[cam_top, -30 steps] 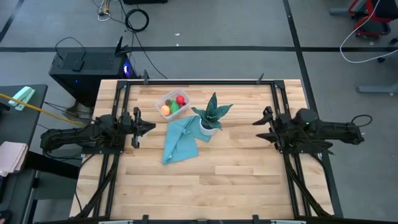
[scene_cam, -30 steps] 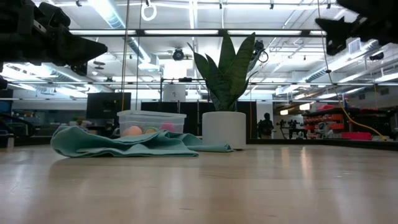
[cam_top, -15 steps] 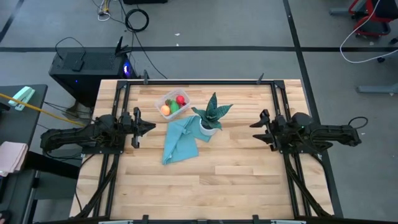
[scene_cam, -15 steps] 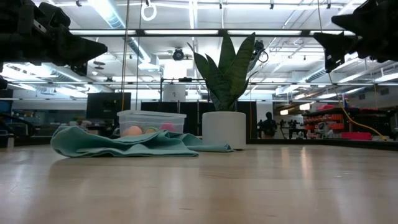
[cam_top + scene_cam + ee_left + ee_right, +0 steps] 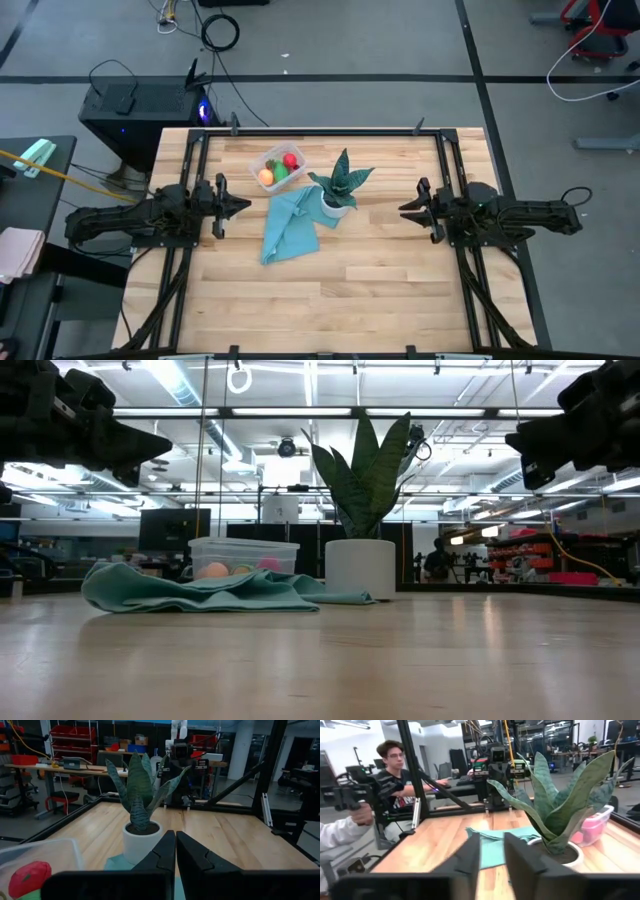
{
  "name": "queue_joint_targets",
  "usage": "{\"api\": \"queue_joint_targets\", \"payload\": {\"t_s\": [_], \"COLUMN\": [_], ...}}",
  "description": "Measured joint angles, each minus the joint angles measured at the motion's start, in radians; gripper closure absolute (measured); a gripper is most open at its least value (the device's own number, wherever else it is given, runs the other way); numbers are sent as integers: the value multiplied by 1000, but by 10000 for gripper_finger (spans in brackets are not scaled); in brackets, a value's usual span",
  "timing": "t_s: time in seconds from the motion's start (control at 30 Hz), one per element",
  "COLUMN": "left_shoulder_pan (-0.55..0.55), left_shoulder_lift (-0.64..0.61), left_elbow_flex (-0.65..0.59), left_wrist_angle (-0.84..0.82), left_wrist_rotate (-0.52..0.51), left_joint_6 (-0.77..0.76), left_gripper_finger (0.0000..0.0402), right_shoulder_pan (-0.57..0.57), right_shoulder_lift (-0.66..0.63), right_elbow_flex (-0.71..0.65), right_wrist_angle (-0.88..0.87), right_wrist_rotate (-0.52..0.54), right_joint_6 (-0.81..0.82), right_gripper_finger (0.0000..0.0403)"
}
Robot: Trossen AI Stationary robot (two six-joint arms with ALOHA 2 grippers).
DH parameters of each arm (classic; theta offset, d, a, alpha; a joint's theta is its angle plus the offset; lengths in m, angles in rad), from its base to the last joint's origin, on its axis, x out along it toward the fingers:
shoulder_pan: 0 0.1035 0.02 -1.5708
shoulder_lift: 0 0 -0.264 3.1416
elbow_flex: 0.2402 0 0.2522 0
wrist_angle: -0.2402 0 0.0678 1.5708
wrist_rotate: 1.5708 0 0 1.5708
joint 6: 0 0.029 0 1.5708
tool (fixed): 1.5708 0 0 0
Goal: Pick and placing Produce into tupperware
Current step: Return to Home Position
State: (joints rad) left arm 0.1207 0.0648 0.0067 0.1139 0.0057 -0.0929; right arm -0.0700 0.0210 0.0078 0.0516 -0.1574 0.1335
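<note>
The small clear rounded-rectangular plastic container (image 5: 245, 549) sat toward the far side of the pale wooden table (image 5: 380, 290), just beside the spiky green plant (image 5: 342, 178) in its white pot (image 5: 333, 208) and at the far end of the crumpled teal cloth (image 5: 289, 226). Inside it lay an orange round toy fruit (image 5: 266, 177), a green round one (image 5: 281, 172) and a red one (image 5: 291, 160), packed close together. The left gripper (image 5: 243, 204) hung above the table's left side, level and pointing toward the middle, its two dark fingers pressed together with nothing between them. The right gripper (image 5: 403, 210) mirrored it over the right side, well apart from the container, its fingers parted by a clear gap and holding nothing. In the low view the cloth covered the container's lower wall, so only the tops of the fruit showed through (the tiny pinkish piece could not be picked out from above). The left wrist view cut the container off at the picture's edge. A person (image 5: 395, 767) sat beyond the table.
</note>
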Motion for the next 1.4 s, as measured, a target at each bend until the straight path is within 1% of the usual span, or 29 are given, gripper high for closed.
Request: {"api": "queue_joint_targets", "payload": {"t_s": [0.1,0.13,0.17,0.23,0.33,0.4,0.5,0.67,0.8,0.9,1.07,1.27,1.33,1.4], "left_shoulder_pan": [0,0,0,0,0,-1,0,0,0,0,0,0,0,0], "left_shoulder_lift": [0,0,0,0,0,0,0,0,0,0,0,0,0,0], "left_elbow_flex": [0,0,0,0,0,0,0,0,0,0,0,0,0,0], "left_wrist_angle": [0,0,1,1,12,28,47,46,46,41,-1,6,12,51], "left_wrist_rotate": [0,0,0,17,127,174,175,174,172,171,152,124,103,96], "left_joint_6": [0,0,1,11,48,51,50,52,52,50,26,26,27,54], "left_gripper_finger": [381,380,378,377,384,392,396,387,396,392,397,383,383,391], "right_shoulder_pan": [0,0,0,0,0,0,0,0,0,0,0,0,0,0], "right_shoulder_lift": [3,3,3,3,5,5,5,5,5,5,5,5,5,6], "right_elbow_flex": [0,0,0,0,0,0,0,0,0,0,0,0,0,0], "right_wrist_angle": [-2,-4,-6,-9,-23,-22,-22,-22,-22,-22,-23,-23,-17,12], "right_wrist_rotate": [32,51,72,100,117,123,124,124,126,133,134,132,133,131], "right_joint_6": [-22,-30,-32,-34,-37,-40,-42,-53,-64,-67,-67,-67,-74,-91], "right_gripper_finger": [375,389,392,389,398,397,398,400,401,401,402,402,402,402]}}
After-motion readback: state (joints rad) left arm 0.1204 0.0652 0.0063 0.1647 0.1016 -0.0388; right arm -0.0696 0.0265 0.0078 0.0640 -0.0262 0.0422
